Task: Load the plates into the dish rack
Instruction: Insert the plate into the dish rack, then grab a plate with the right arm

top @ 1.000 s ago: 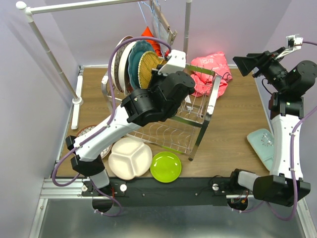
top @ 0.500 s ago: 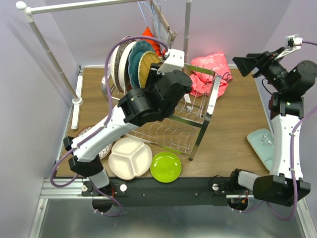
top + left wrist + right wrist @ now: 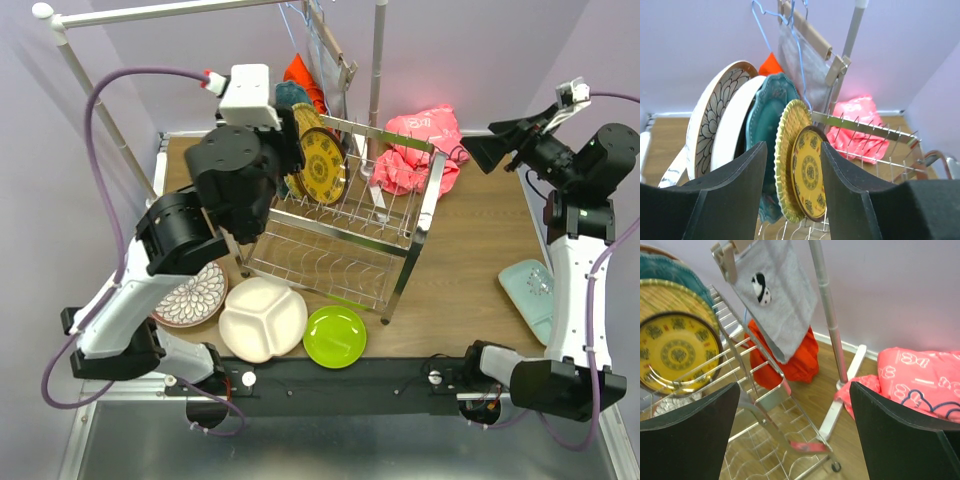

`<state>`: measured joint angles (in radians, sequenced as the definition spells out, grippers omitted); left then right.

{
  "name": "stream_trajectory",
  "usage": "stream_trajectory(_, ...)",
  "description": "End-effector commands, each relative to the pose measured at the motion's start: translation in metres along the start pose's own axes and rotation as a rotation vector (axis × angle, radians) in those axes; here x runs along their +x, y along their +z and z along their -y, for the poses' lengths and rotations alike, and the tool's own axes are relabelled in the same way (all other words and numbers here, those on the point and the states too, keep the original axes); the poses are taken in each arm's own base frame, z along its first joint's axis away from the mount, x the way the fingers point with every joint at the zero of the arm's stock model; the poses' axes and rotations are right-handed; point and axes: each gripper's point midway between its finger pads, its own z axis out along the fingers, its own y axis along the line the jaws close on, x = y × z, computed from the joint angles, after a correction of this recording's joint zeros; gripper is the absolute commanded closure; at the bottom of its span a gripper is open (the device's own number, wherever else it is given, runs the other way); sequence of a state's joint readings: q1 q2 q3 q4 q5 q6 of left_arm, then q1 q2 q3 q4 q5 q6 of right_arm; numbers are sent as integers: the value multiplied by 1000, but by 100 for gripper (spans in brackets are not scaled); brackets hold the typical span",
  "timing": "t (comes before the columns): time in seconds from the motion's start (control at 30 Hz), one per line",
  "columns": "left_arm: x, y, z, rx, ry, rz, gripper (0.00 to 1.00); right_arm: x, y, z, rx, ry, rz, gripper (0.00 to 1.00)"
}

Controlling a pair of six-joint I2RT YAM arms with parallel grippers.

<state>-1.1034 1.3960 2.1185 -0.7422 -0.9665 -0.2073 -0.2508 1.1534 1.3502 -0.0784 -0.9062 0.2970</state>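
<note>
Pale lilac walls close in a wooden bench, with the dish rack standing near its middle. Five plates stand on edge in the rack's upper tier, bunched at its 10 o'clock corner: a white-and-dark floral plate outermost, then a white plate, a teal plate, a straw-yellow plate and a yellow patterned plate. They sit face to face because the wire slots hold each one upright by its rim. That packing leaves the run of wires toward 3 o'clock free.

The left arm is raised at the rack's 9 o'clock side. Its wrist camera looks along the row, and the left jaws are half open and still opening. The right arm is held high at the bench's 2 o'clock corner, and the right jaws are spread and empty.

Four plates lie flat on the bench, not yet loaded. A white divided plate and a lime green plate lie at the rack's 6 to 7 o'clock. A patterned plate lies at 8 o'clock, partly under the left arm. A pale aqua plate lies at 4 o'clock, by the right arm. By that split the task looks a little past halfway. Each flat plate will likely need tipping onto its rim before it fits a slot.
</note>
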Motion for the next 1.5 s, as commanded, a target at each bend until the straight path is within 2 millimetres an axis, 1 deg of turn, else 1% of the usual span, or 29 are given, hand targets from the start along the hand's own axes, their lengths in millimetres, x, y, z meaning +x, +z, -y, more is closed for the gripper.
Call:
stream_trajectory(0.0, -19, 0, 7, 135, -130, 75, 44, 19, -16, -10, -11, -78, -99, 0)
stream_trajectory(0.03, -26, -6, 7, 189, -155, 92, 44, 25, -21, -12, -10, -99, -125, 0)
stream_trajectory(0.1, -27, -4, 6, 219, -181, 113, 44, 33, -26, -13, -2, -122, -154, 0)
stream_trajectory(0.13, -32, -11, 7, 270, -195, 128, 44, 43, -32, -15, 1, -133, -191, 0)
stream_trajectory(0.2, -32, -12, 8, 294, -208, 140, 44, 55, -38, -15, 13, -138, -236, 0)
stream_trajectory(0.3, -35, -17, 10, 341, -206, 150, 44, 88, -55, -14, 25, -160, -341, 0)
stream_trajectory(0.33, -35, -19, 11, 356, -203, 149, 44, 103, -63, -16, 19, -170, -395, 0)
stream_trajectory(0.4, -32, -20, 13, 370, -194, 144, 44, 122, -73, -15, 26, -170, -458, 0)
stream_trajectory(0.53, -31, -25, 15, 403, -191, 147, 43, 162, -100, -24, -19, -200, -600, 0)
stream_trajectory(0.6, -30, -27, 16, 418, -188, 147, 43, 172, -109, -28, -33, -216, -630, 0)
stream_trajectory(0.63, -31, -31, 16, 434, -193, 152, 44, 185, -117, -33, -63, -219, -668, 0)
stream_trajectory(0.73, -29, -40, 18, 484, -196, 148, 44, 206, -132, -43, -122, -226, -727, 1)
stream_trajectory(0.8, -22, -45, 20, 511, -202, 132, 44, 217, -139, -43, -120, -224, -760, 1)
stream_trajectory(0.87, -22, -58, 20, 567, -217, 131, 44, 229, -144, -42, -124, -227, -787, 1)
stream_trajectory(0.9, -13, -60, 21, 580, -221, 108, 43, 231, -147, -40, -124, -242, -800, 1)
stream_trajectory(0.93, -15, -72, 18, 615, -237, 113, 43, 232, -147, -37, -111, -250, -800, 1)
stream_trajectory(0.97, -12, -76, 17, 631, -240, 104, 43, 235, -148, -36, -110, -250, -809, 1)
stream_trajectory(1.0, 0, -78, 18, 639, -242, 75, 44, 238, -149, -33, -103, -255, -819, 1)
stream_trajectory(1.03, -2, -87, 14, 661, -255, 79, 44, 239, -149, -30, -92, -261, -825, 1)
stream_trajectory(1.07, 2, -91, 12, 668, -260, 70, 44, 241, -150, -26, -77, -259, -833, 1)
stream_trajectory(1.1, 11, -92, 12, 672, -256, 47, 44, 250, -155, -19, -44, -249, -876, 1)
stream_trajectory(1.13, 11, -99, 8, 683, -270, 48, 44, 253, -155, -10, 0, -239, -887, 1)
stream_trajectory(1.2, 21, -99, 6, 681, -276, 28, 44, 267, -165, 9, 96, -217, -964, 2)
stream_trajectory(1.27, 20, -103, 2, 678, -301, 37, 44, 271, -168, 26, 174, -213, -997, 5)
stream_trajectory(1.33, 20, -104, 1, 679, -316, 51, 44, 278, -179, 50, 315, -212, -1057, 5)
stream_trajectory(1.37, 19, -103, 1, 681, -318, 58, 44, 280, -184, 57, 360, -222, -1077, 5)
stream_trajectory(1.4, 18, -103, 2, 683, -322, 68, 44, 282, -196, 68, 433, -244, -1127, 5)
stream_trajectory(1.43, 18, -101, 3, 683, -316, 71, 44, 281, -199, 77, 483, -267, -1126, 5)
stream_trajectory(1.47, 17, -100, 4, 684, -305, 77, 44, 293, -209, 80, 508, -266, -1166, 5)
